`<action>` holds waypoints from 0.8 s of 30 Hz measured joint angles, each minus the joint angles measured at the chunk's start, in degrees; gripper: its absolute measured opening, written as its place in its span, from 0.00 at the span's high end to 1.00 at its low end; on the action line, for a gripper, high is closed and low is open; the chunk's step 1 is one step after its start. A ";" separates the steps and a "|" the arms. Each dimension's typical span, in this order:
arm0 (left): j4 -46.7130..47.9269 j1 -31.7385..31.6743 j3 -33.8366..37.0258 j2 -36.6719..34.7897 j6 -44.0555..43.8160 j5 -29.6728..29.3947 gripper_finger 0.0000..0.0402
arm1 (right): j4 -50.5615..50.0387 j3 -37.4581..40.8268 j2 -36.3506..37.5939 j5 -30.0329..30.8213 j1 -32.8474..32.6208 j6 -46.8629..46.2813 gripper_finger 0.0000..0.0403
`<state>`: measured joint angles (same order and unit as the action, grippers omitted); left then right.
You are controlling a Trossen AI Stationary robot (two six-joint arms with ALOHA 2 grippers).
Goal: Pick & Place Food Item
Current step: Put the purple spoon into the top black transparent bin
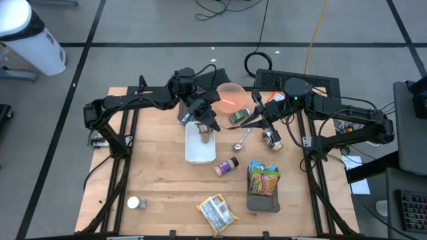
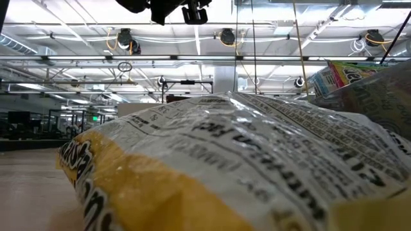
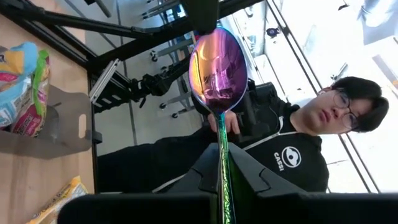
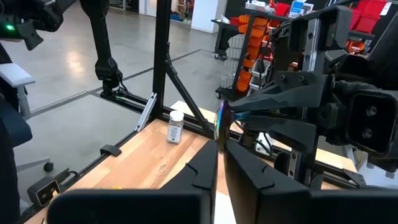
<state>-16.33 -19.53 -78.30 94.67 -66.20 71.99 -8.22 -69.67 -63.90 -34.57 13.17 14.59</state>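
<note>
Overhead lights and bare ceiling beams hang above a light wooden table, with grey floor all round it. Both dark arms reach in over the far half of the table. A person in a dark top stands beyond it, seen past the left arm's fingers.

The white tray lies near the middle of the table, and the pink bowl sits just behind it toward the far edge. A grey holder on the right side carries the colourful snack bag. The yellow packet lies flat at the near edge and fills most of the low view. Neither packet is touched by an arm.

The left gripper hangs over the far end of the tray. Its fingers are pinched tight on the handle of an iridescent spoon, whose bowl stands out beyond the fingertips. The right gripper is beside the bowl, near the left one, and points toward it. It has hold of the same spoon.

A spice jar lies on its side between the tray and the holder. A silver spoon rests on the wood by the tray, and a small white bottle sits near the front left.
</note>
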 joint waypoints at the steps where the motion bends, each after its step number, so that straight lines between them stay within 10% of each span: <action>1: -0.02 0.00 0.00 0.00 0.11 0.00 0.98 | 0.01 0.02 0.00 0.00 0.00 -0.06 0.93; 24: 14.34 -6.03 0.00 -0.23 17.18 -3.30 0.98 | 4.12 0.02 0.02 -0.24 6.89 -12.61 0.54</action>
<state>-2.00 -25.56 -78.30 94.44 -49.02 68.68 -4.10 -69.65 -63.88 -34.81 20.06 1.98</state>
